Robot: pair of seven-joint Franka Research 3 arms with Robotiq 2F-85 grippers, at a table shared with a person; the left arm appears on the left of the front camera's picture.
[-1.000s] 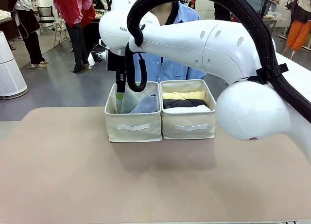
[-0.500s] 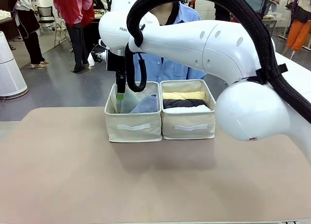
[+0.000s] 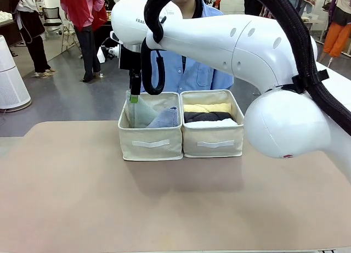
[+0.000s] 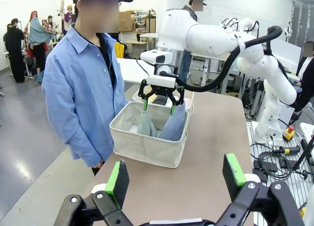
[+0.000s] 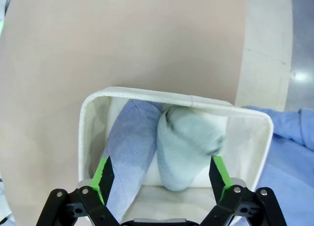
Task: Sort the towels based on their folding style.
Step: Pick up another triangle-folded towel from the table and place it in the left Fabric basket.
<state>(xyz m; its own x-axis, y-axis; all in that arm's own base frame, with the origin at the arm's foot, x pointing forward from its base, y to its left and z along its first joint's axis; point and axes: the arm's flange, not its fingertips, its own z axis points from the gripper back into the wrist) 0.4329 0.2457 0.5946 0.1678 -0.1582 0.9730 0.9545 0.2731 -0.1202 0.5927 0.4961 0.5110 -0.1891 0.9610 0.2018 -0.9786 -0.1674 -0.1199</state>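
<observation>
The right end effector hangs above the left cream fabric box, its green-padded fingers spread wide with nothing between them. To finish the step well, I judge it should lift straight up, clear of the rim, so no finger snags terry cloth. In that box the light blue cone-shaped terry towel and the pale grey-green cone-shaped terry towel lean side by side, touching. The right cream fabric box on the beige desk holds rolled yellow, dark grey and white towels. The left end effector is wide open and holds nothing
</observation>
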